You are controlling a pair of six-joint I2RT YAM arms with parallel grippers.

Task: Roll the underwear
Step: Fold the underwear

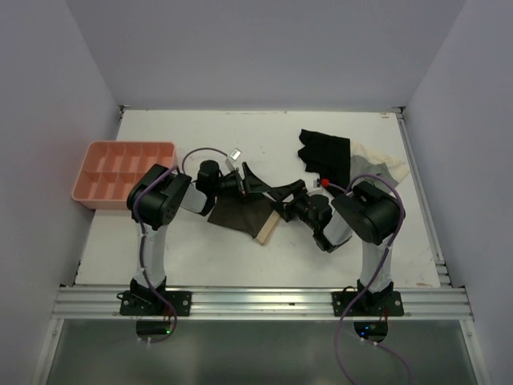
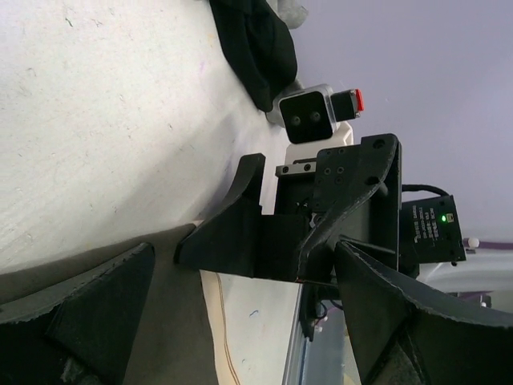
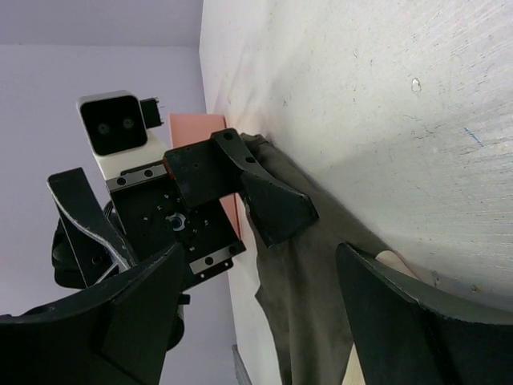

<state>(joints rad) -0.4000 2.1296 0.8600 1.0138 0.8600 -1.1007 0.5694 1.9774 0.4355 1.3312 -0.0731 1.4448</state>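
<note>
Setting: a white table [image 1: 240, 128] with pale walls on three sides, seen from above, with both arms reaching in from the near edge.

Underwear: the underwear [image 1: 239, 213], a small dark brown garment, lay spread on the table between the two arms, near the middle. It looked flat, with no roll visible in it.

Waistband: its pale beige waistband [image 1: 269, 227] ran along the edge of the garment nearer the right arm.

Left gripper: the left gripper [image 1: 253, 183] was over the far edge of the underwear and pointed towards the right arm. Its jaws were spread wide and held nothing. In the right wrist view, one of its fingers [image 3: 274, 210] sat right at the edge of the brown fabric. Whether it touched the cloth could not be told.

Right gripper: the right gripper [image 1: 287, 200] faced the left one, close by, at the waistband side of the underwear. Its jaws were also spread wide and gripped nothing. Its own wrist view showed brown cloth lying on the table in the space between its fingers [image 3: 417, 321].

Black garment: a black garment [image 1: 325, 155] lay crumpled farther back on the right, apart from the underwear.

Grey-and-cream garment: a grey-and-cream garment [image 1: 383, 168] lay just beside the black one, towards the table's right edge.

Tray: a pink tray [image 1: 90, 192] with several compartments sat at the table's left edge, beside the left arm.
</note>
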